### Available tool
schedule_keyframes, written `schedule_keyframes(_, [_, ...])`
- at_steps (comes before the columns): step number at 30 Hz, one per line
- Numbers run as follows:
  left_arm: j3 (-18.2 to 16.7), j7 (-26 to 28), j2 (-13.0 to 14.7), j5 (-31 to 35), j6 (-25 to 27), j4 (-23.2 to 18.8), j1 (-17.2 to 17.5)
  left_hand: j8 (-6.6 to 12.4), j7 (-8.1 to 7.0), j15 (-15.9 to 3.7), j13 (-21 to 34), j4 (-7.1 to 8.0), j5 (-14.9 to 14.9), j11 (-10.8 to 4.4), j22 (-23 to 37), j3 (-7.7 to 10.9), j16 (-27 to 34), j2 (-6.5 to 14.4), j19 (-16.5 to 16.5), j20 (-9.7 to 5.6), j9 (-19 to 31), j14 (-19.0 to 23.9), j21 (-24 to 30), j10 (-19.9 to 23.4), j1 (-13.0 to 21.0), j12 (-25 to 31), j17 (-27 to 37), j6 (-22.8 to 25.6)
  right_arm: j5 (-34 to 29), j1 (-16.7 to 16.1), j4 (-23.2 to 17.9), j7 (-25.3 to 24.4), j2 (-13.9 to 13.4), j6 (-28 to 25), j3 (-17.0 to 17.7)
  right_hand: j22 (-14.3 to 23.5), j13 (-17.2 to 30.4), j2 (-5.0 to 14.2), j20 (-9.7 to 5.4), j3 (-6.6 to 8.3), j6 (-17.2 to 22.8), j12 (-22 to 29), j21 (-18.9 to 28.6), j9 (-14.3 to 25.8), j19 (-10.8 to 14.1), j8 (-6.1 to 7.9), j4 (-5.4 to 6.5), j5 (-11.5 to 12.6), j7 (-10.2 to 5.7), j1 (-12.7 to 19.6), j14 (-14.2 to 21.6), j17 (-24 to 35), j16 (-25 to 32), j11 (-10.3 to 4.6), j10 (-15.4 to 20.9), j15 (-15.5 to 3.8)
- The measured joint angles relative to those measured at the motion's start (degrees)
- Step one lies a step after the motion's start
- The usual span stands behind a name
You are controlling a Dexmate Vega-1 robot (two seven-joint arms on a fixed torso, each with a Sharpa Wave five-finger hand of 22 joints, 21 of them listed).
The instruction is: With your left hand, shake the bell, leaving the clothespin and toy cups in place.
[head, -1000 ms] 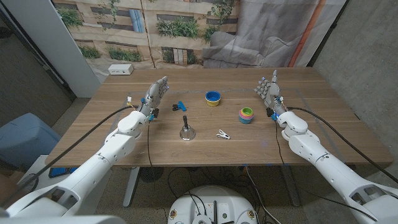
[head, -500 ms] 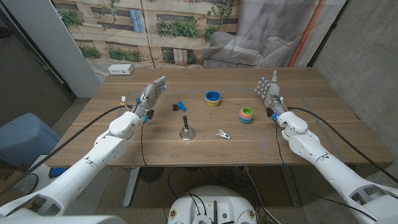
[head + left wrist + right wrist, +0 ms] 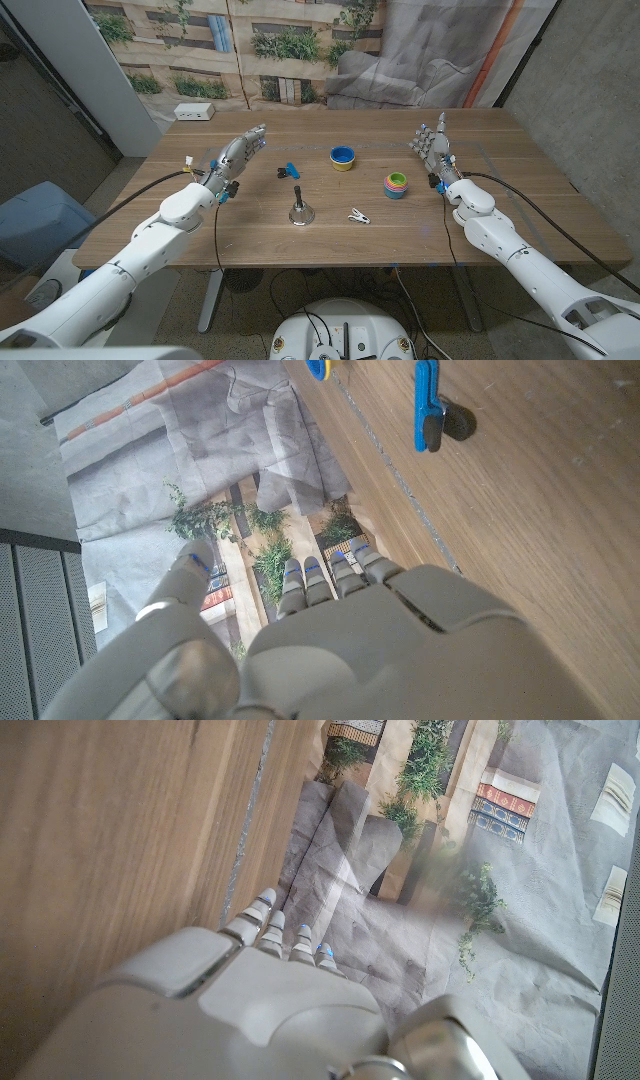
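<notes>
A small metal bell with a dark handle stands upright near the middle of the wooden table. My left hand is open above the table to the bell's left and farther back, fingers stretched out and holding nothing. A white clothespin lies just right of the bell. A stack of coloured toy cups stands to the right, and a blue and yellow cup sits behind the bell. My right hand is open beside the stacked cups, fingers up.
A blue and black tool lies between my left hand and the blue and yellow cup. A white power strip sits at the far left corner. Printed backdrop hangs behind the table.
My left hand and arm have swung leftward, away from the bell. The right hand, bell, clothespin and cups are where they were.
</notes>
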Motion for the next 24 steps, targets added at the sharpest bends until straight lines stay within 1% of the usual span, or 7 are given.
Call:
schedule_keyframes(3, [-0.5, -0.2, 1.1, 0.0, 0.2, -1.4, 1.3, 0.00, -0.30, -0.31, 0.0, 0.00, 0.0, -0.24, 0.0, 0.00, 0.0, -0.3, 0.0, 0.00, 0.0, 0.3, 0.0, 0.2, 0.3, 0.0, 0.0, 0.3, 0.0, 0.0, 0.0, 0.0, 0.0, 0.0, 0.0, 0.0, 0.0, 0.00, 0.00, 0.00, 0.0, 0.0, 0.0, 0.0, 0.0, 0.00, 0.00, 0.0, 0.00, 0.0, 0.0, 0.0, 0.0, 0.00, 0.0, 0.00])
schedule_keyframes(11, [-1.2, -1.0, 3.6, 0.1, 0.3, -3.9, 3.6, 0.00, -0.61, -0.09, 0.0, -0.23, 0.0, -1.15, 0.0, -0.23, 0.0, -1.7, 0.5, -0.04, 0.0, 0.5, 0.0, 1.1, 1.7, 0.0, 0.0, 0.6, 0.0, 0.0, 0.0, 0.0, 0.0, 0.0, 0.0, 0.0, 0.0, 0.00, 0.00, 0.00, 0.0, 0.0, 0.0, 0.0, 0.0, 0.00, 0.00, 0.0, 0.00, 0.0, 0.0, 0.0, 0.0, 0.00, 0.0, 0.00])
schedule_keyframes(13, [-1.3, -1.0, 3.9, 0.1, 0.3, -4.2, 3.8, 0.42, -0.63, -0.09, 0.0, -0.46, 0.0, -1.25, 0.0, -0.01, 0.0, -1.8, 0.5, 0.06, 0.0, 0.5, 0.0, 1.3, 2.3, 0.0, 0.0, 0.6, 0.0, 0.0, 0.0, 0.0, 0.0, 0.0, 0.0, 0.0, 0.0, 0.00, 0.00, 0.00, 0.0, 0.0, 0.0, 0.0, 0.0, 0.00, 0.00, 0.0, 0.00, 0.0, 0.0, 0.0, 0.0, 0.00, 0.0, 0.00])
schedule_keyframes(16, [-1.4, -2.3, 4.7, 0.9, 0.1, -4.7, 4.3, 0.44, -0.92, -0.09, 0.0, -0.46, 0.0, -1.72, 0.0, 0.00, 0.0, -2.2, 0.7, 0.09, 0.0, 0.5, 0.0, 1.8, 2.8, 0.1, 0.0, 0.9, 0.0, 0.0, 0.0, 0.0, 0.0, 0.0, 0.0, 0.0, 0.0, 0.00, 0.00, 0.00, 0.0, 0.0, 0.0, 0.0, 0.0, 0.00, 0.00, 0.0, 0.00, 0.0, 0.0, 0.0, 0.0, 0.00, 0.0, 0.00])
schedule_keyframes(19, [-1.5, -3.1, 5.3, 1.2, -0.2, -5.1, 4.6, 0.44, -0.92, -0.09, 0.0, -0.46, 0.0, -1.52, 0.0, 0.00, 0.0, -2.5, 0.9, -0.12, 0.0, 0.5, 0.0, 2.1, 3.5, 0.0, 0.0, 0.9, 0.0, 0.0, 0.0, 0.0, 0.0, 0.0, 0.0, 0.0, 0.0, 0.00, 0.00, 0.00, 0.0, 0.0, 0.0, 0.0, 0.0, 0.00, 0.00, 0.0, 0.00, 0.0, 0.0, 0.0, 0.0, 0.00, 0.0, 0.00])
schedule_keyframes(23, [-1.8, -3.9, 6.3, 1.5, -0.7, -5.7, 5.3, 0.44, -0.92, -0.10, 0.0, -0.66, 0.0, -2.16, 0.0, 0.19, 0.0, -3.1, 1.5, -0.10, 0.0, 0.9, 0.0, 2.8, 4.7, 0.0, 0.0, 0.9, 0.0, 0.0, 0.0, 0.0, 0.0, 0.0, 0.0, 0.0, 0.0, 0.00, 0.00, 0.00, 0.0, 0.0, 0.0, 0.0, 0.0, 0.00, 0.00, 0.0, 0.00, 0.0, 0.0, 0.0, 0.0, 0.00, 0.0, 0.00])
schedule_keyframes(24, [-1.9, -4.0, 6.5, 1.6, -0.7, -5.9, 5.5, 0.44, -0.93, -0.10, 0.0, -0.70, 0.0, -2.38, 0.0, 0.24, 0.0, -3.5, 1.6, -0.11, 0.0, 0.9, 0.0, 3.0, 5.2, 0.0, 0.0, 0.9, 0.0, 0.0, 0.0, 0.0, 0.0, 0.0, 0.0, 0.0, 0.0, 0.00, 0.00, 0.00, 0.0, 0.0, 0.0, 0.0, 0.0, 0.00, 0.00, 0.0, 0.00, 0.0, 0.0, 0.0, 0.0, 0.00, 0.0, 0.00])
